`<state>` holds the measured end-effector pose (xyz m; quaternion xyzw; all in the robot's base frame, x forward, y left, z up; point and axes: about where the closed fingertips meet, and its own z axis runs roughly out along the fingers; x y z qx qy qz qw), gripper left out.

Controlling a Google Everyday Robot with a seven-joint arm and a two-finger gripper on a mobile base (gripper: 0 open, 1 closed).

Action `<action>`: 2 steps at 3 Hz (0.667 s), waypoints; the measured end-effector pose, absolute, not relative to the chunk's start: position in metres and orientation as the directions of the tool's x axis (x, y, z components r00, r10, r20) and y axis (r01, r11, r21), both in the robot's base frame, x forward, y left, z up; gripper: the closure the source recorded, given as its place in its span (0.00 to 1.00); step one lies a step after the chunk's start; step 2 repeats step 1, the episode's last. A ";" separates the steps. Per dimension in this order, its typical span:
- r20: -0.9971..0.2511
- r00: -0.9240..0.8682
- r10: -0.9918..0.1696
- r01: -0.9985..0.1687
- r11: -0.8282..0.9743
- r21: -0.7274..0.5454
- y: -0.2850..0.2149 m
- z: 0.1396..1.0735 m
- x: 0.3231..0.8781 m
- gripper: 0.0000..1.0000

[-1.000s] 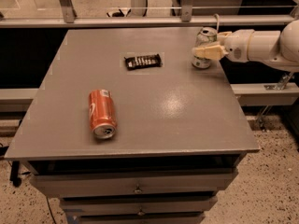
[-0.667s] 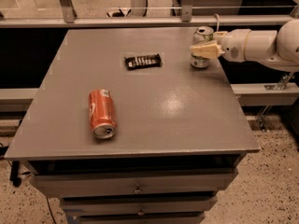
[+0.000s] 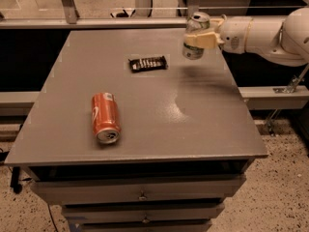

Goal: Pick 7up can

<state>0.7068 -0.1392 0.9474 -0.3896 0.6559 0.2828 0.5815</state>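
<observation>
Above the counter's [image 3: 212, 124] far right corner, the claw [image 3: 197, 39] is clenched on the 7up can [image 3: 193, 53], held clear of the surface, and covers its middle markings, leaving only a silver top and pale base showing. Toward the counter's front left, an orange can [image 3: 105, 117] lies on its side.

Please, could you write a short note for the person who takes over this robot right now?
Gripper: over the far right part of the table, fingers shut on the 7up can.
7up can: upright, held clear of the tabletop, its shadow below it.
Done: grasp and lift.
Left: probably only to hold it steady.
Also there: orange can on its side, front left; dark packet further back. Both are apart from the gripper.
</observation>
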 end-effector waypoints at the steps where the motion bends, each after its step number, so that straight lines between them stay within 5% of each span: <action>1: -0.975 0.001 -0.220 -0.855 0.505 -0.115 -0.118 0.991 0.702 1.00; 2: -0.975 0.001 -0.220 -0.855 0.505 -0.115 -0.118 0.991 0.702 1.00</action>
